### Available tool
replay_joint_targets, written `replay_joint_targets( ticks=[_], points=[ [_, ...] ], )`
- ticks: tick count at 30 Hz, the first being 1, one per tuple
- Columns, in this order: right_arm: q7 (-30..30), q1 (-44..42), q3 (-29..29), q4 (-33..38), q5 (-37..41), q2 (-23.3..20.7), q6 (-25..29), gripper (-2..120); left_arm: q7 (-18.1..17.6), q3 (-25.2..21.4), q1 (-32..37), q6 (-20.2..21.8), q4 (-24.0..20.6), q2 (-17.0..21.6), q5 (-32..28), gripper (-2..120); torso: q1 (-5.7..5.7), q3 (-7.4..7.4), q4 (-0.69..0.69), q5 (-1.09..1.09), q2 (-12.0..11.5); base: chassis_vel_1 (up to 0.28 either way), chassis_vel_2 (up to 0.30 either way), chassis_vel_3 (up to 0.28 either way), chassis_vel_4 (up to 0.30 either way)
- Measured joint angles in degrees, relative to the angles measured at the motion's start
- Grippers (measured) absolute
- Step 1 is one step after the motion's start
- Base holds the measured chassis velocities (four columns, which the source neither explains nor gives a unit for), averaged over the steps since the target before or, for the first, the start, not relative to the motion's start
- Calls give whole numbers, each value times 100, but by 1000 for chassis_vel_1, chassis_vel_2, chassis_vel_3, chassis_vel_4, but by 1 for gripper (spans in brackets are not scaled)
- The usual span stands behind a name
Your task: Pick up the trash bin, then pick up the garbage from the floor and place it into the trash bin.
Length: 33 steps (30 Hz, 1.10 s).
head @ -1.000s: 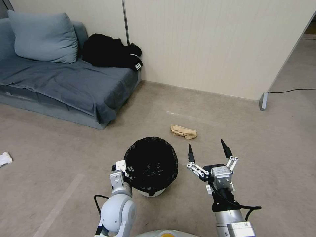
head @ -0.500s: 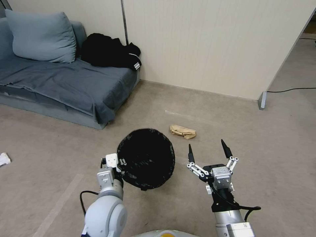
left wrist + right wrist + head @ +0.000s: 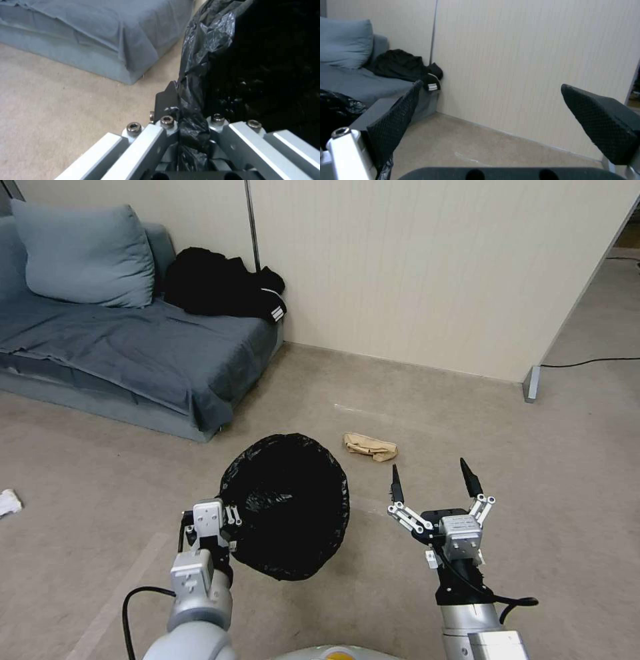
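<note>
The trash bin [image 3: 287, 507] hangs off the floor at lower centre, its black liner mouth facing me and hiding the white body. My left gripper [image 3: 228, 511] is shut on the bin's near-left rim. In the left wrist view the left gripper [image 3: 191, 117] pinches the folded liner of the bin [image 3: 266, 70]. To the bin's right, my right gripper [image 3: 433, 478] is open and holds nothing. Of the garbage, a brown paper bag [image 3: 371, 447] lies on the carpet just beyond the right gripper, and a crumpled white tissue [image 3: 8, 503] lies at the far left edge. The right wrist view shows the open right gripper [image 3: 500, 112] facing the wall.
A grey sofa [image 3: 133, 347] with a cushion [image 3: 80, 253] and black clothing [image 3: 223, 283] fills the back left. A beige partition wall [image 3: 433, 280] runs behind, ending at a metal foot [image 3: 531, 384] with a black cable [image 3: 593, 361]. Open carpet surrounds the paper bag.
My left arm has raised the trash bin off the floor and drawn it left and toward me, so its white base is hidden. The right gripper has edged right, still open.
</note>
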Motion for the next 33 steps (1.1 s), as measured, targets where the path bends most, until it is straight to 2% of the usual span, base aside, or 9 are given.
replay_joint_targets(
  ticks=[8,21,33],
  points=[
    [-82,2,30,-59,-10,0,42,100,-111,37,129,-209,65,39,29,1,0,0,0,0,0,0,0,0,0],
    [-94,-21,43,-90,-11,0,64,100,-107,64,117,-222,47,116,65,1,0,0,0,0,0,-3,6,5,-3],
    [-95,-52,59,-47,-51,0,62,100,-107,62,101,-222,40,143,100,1,0,0,0,1,0,-159,160,168,-154]
  ],
)
